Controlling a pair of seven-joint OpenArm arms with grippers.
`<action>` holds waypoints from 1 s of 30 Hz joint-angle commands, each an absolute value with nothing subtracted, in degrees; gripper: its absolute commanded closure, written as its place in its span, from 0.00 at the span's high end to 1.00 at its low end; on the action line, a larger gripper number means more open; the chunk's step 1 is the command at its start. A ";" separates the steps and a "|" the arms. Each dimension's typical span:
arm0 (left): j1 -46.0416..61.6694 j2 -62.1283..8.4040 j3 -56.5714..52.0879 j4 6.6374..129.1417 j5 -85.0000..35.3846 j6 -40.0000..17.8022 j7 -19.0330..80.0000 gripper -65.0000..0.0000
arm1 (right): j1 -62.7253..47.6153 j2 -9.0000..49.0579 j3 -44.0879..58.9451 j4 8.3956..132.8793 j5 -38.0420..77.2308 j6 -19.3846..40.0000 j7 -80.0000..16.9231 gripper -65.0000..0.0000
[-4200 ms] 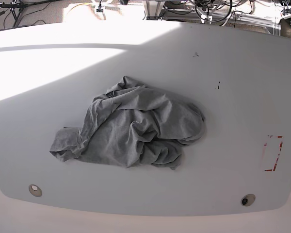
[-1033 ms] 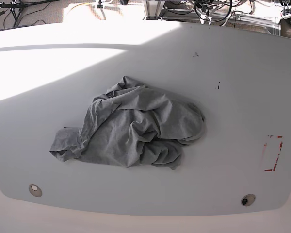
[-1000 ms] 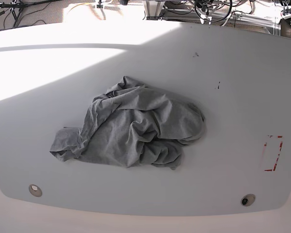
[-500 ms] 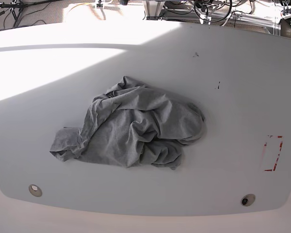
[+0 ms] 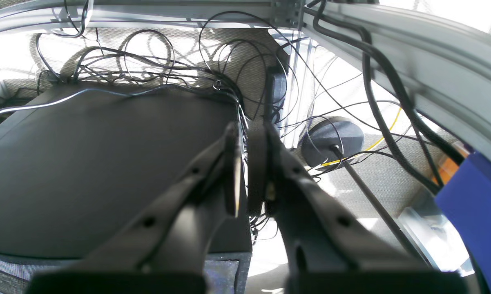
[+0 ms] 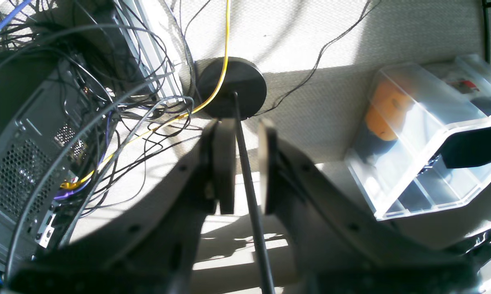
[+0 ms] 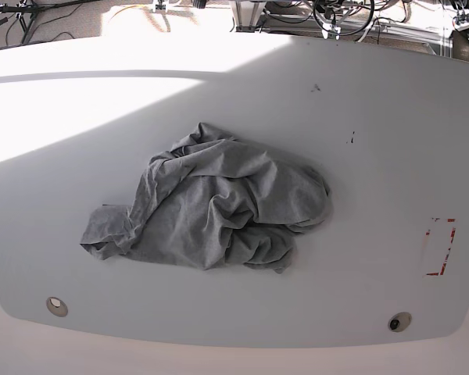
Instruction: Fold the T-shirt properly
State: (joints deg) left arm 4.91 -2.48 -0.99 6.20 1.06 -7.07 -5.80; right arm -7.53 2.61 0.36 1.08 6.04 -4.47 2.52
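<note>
Nothing has moved: the crumpled heather-grey cotton T-shirt lies as before.
Left gripper pressed together, right gripper slightly parted, both empty; a grab could pinch several layers.

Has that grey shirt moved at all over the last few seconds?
No. The T-shirt lies crumpled at the same spot relative to the red marking on the table.

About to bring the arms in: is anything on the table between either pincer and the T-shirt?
Nothing visible. The T-shirt lies crumpled alone on the white table. Neither arm shows in the base view; both wrist cameras face cables and floor, so the paths themselves are unseen.
</note>
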 commanded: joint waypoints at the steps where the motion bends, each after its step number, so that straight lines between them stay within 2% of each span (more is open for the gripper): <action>1: 4.78 -2.92 -0.87 6.05 1.31 -7.44 -5.87 0.04 | -8.27 2.99 0.41 1.28 6.00 -4.82 2.28 0.13; 30: 5.19 -2.97 -0.84 6.30 1.62 -7.33 -5.47 0.04 | -9.04 2.81 0.39 1.31 5.78 -4.45 2.16 0.13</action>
State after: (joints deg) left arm 4.78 -2.72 -0.95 6.11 1.45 -7.29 -5.56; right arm -8.51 2.70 0.36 1.45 6.00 -4.47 2.46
